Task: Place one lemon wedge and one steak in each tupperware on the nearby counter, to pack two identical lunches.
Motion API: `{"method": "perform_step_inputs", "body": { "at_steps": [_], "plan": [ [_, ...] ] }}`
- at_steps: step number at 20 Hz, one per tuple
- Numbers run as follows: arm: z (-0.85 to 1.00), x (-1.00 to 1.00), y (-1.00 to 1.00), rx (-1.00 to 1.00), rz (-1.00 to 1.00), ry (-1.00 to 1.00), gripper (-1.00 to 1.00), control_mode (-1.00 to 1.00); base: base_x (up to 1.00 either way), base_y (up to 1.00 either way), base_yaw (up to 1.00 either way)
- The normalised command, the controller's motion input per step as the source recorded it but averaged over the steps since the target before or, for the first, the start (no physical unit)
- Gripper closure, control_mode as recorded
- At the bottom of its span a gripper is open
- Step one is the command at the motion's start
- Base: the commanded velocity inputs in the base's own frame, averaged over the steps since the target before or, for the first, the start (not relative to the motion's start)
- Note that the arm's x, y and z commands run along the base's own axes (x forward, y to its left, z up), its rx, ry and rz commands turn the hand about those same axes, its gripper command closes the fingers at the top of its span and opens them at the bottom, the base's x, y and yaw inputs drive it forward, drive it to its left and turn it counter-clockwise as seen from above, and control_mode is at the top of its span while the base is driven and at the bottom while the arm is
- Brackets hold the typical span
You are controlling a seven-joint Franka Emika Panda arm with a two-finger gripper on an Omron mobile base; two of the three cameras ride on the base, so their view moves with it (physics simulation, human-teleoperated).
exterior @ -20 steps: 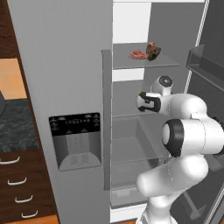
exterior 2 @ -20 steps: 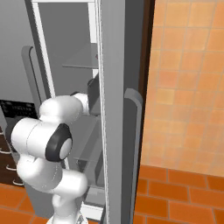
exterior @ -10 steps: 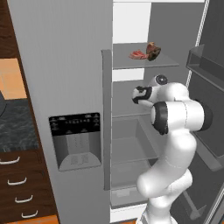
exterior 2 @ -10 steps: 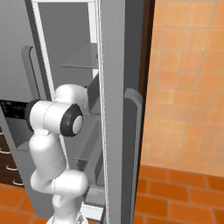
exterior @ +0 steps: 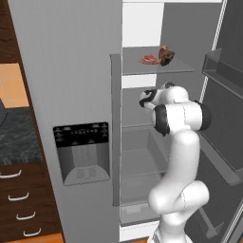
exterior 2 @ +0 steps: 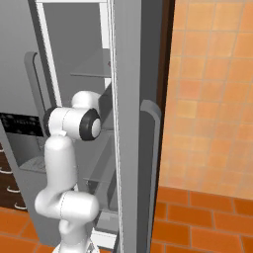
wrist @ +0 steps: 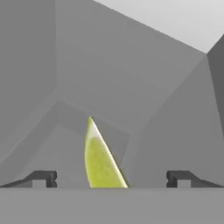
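A yellow-green lemon wedge (wrist: pixel 103 161) stands on edge on a grey fridge shelf, right in front of my gripper (wrist: pixel 109 179). The gripper is open, its two dark fingertips (wrist: pixel 41 178) wide apart on either side of the wedge and not touching it. In the left base view the gripper (exterior: pixel 144 98) reaches into the open fridge at the middle shelf. One shelf higher lie a red steak (exterior: pixel 149 60) and a browner steak (exterior: pixel 166 55). The black marbled counter (exterior: pixel 14 137) is at the far left.
The closed left fridge door with its dispenser panel (exterior: pixel 83 152) stands left of the arm. The open right door (exterior 2: pixel 141 123) with its bins (exterior: pixel 223 71) flanks the arm on the right. Dark drawers (exterior: pixel 19 204) sit under the counter. The floor is orange tile (exterior 2: pixel 197 217).
The arm has straightened upward and the hand has moved left and deeper into the fridge at the middle shelf. The jaws stayed wide apart.
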Motion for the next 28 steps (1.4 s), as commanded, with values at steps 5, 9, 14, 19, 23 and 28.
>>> {"method": "perform_step_inputs", "body": {
  "at_steps": [5, 9, 14, 19, 23, 28],
  "plan": [
    [-0.48, 0.43, -0.04, -0.06, 0.05, 0.1, -1.0, -1.0, 0.0, 0.0, 0.0],
    [-0.75, 0.09, -0.01, -0.12, 0.01, 0.1, 1.0, -1.0, 0.0, 0.0, 0.0],
    [-0.85, -0.67, -0.05, -0.05, 0.0, -0.01, 1.0, -1.0, 0.0, 0.0, 0.0],
    [-0.61, -0.63, 0.0, -0.01, 0.0, 0.0, 1.0, -1.0, 0.0, 0.0, 0.0],
    [-0.32, -0.48, 0.35, 0.0, 0.0, -0.07, 1.0, -1.0, 0.0, 0.0, 0.0],
    [-0.27, -0.55, 0.21, 0.06, 0.0, -0.17, 1.0, -1.0, 0.0, 0.0, 0.0]
  ]
}}
